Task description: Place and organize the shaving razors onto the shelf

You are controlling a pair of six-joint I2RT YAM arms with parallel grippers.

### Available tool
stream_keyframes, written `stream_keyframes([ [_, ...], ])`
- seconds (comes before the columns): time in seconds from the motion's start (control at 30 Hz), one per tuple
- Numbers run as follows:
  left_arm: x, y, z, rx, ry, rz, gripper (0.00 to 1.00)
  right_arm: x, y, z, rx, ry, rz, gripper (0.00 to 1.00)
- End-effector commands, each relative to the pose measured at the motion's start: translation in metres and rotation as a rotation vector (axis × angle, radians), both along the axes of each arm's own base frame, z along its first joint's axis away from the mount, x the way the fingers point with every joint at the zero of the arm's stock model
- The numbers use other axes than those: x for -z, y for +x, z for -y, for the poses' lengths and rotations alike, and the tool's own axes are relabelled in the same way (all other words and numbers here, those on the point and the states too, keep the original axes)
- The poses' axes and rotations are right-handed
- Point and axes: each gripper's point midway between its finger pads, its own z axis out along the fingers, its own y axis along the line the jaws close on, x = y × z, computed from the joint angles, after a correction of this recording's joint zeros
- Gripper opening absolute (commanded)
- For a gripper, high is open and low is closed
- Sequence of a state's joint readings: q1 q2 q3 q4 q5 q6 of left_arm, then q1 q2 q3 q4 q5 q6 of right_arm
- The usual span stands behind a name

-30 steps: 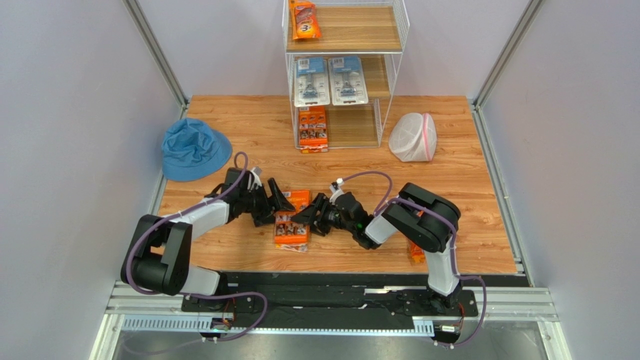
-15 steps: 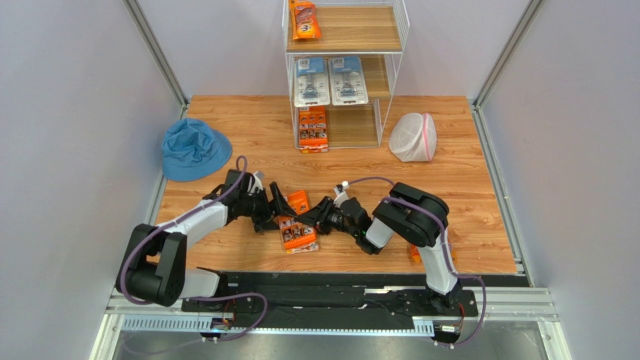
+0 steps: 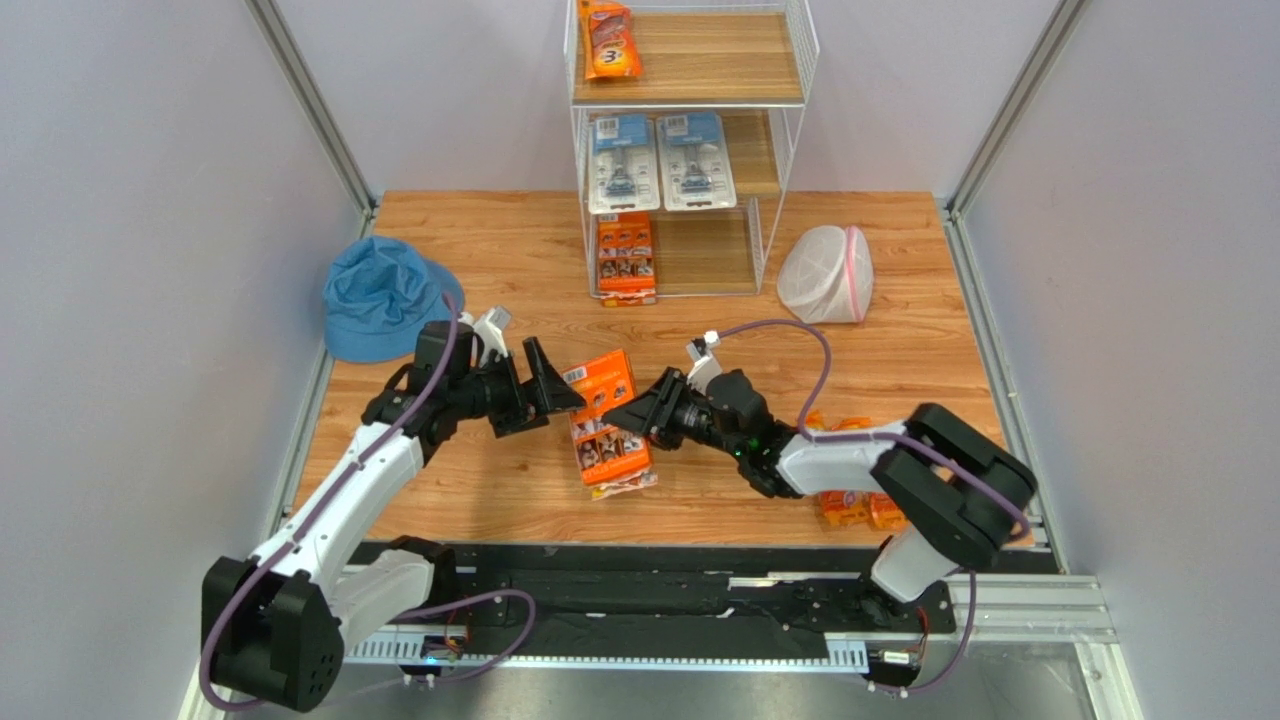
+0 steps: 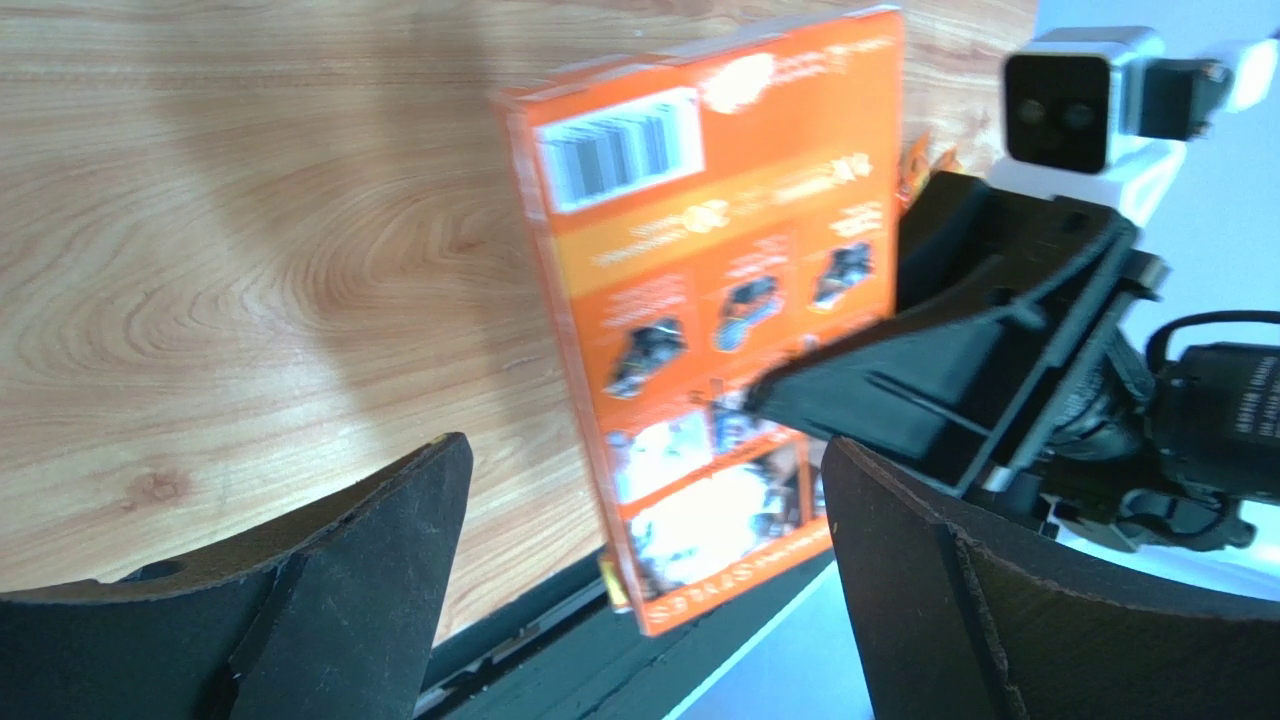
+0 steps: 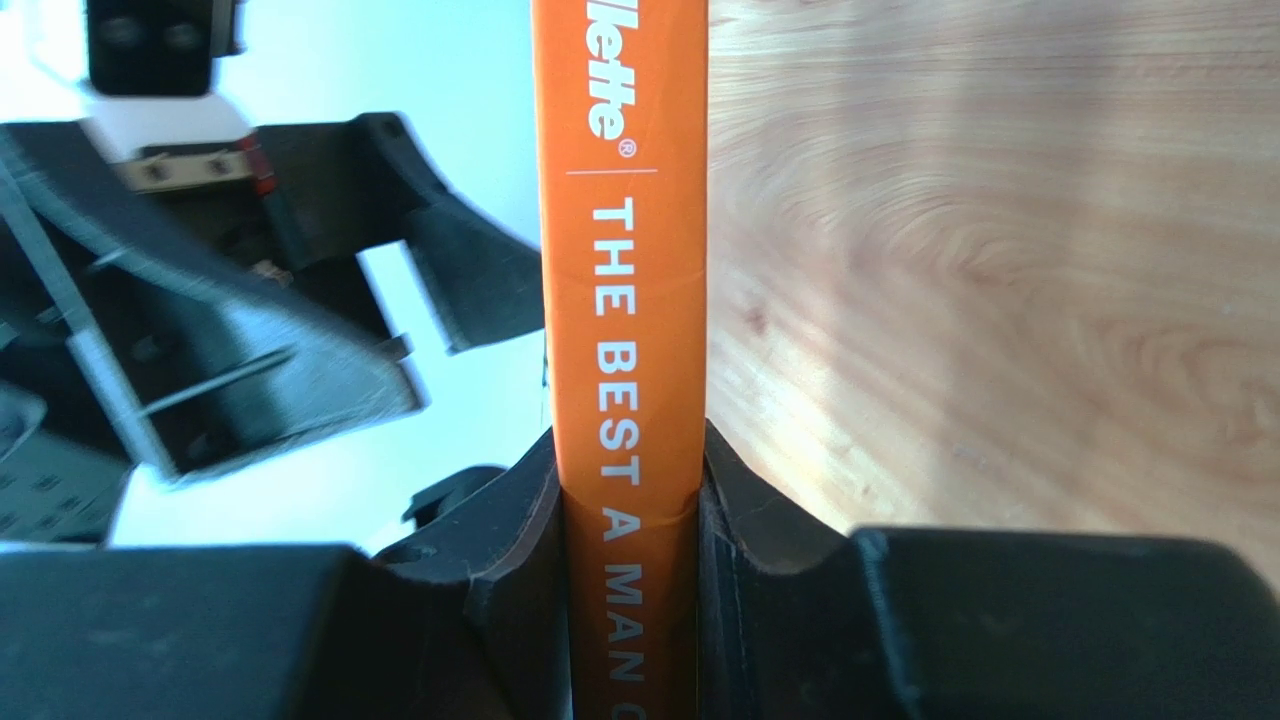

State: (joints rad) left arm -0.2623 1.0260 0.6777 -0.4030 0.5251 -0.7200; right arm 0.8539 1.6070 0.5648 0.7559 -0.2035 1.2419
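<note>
- Shelf point(image 3: 796, 60): white wire frame with three wooden boards, at the far side of the tabletop point(image 3: 496, 270); we count four items stocked on it
- Top board: one orange bag point(image 3: 609, 38); what looks like a large "3" on it; the rest of its print is too small for us
- Middle board: two blister cards point(image 3: 621, 162), white and blue, side by side; labels not legible
- Lowest board: one orange multi-pack point(image 3: 625, 255) at the left front; print not legible
- Held pack point(image 3: 607, 432): flat, orange, near the middle of the tabletop and well apart from the shelf; we cannot tell whether its lower end rests on the wood
- Right fingers point(image 5: 549, 480): closed narrow on the held pack, pinching it edge-on
- Left fingers point(image 3: 553, 387): spread wide just beside the held pack and facing it; they touch nothing that we can see
- Writing on the held pack: the edge reads "…llette" and "THE BEST A MAN", cut off below, so we take it for Gillette; the back shows a barcode point(image 4: 619, 150) and small product photos, with the text blurred
- Outstanding: the held pack awaits shelving; loose orange packs point(image 3: 846, 512) lie under the right arm, number unclear; we judge the job a little past its middle
- Not for the shelf: blue hat point(image 3: 388, 297); mesh bag point(image 3: 827, 275)
</note>
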Motion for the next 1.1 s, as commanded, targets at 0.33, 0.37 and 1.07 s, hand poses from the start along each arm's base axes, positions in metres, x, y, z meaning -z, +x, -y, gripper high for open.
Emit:
stream_keyframes([
  [0.33,-0.063,-0.030,0.036,0.241,-0.310,0.229,0.96,-0.075,-0.039,0.047,-0.014,0.051,0.120,0.22],
  [0.37,-0.066,-0.032,0.037,0.250,-0.316,0.235,0.96,-0.079,-0.041,0.048,-0.015,0.062,0.123,0.22],
  [1.07,-0.090,-0.039,0.067,0.342,-0.380,0.313,0.71,-0.130,-0.072,0.028,-0.165,0.157,0.214,0.24],
])
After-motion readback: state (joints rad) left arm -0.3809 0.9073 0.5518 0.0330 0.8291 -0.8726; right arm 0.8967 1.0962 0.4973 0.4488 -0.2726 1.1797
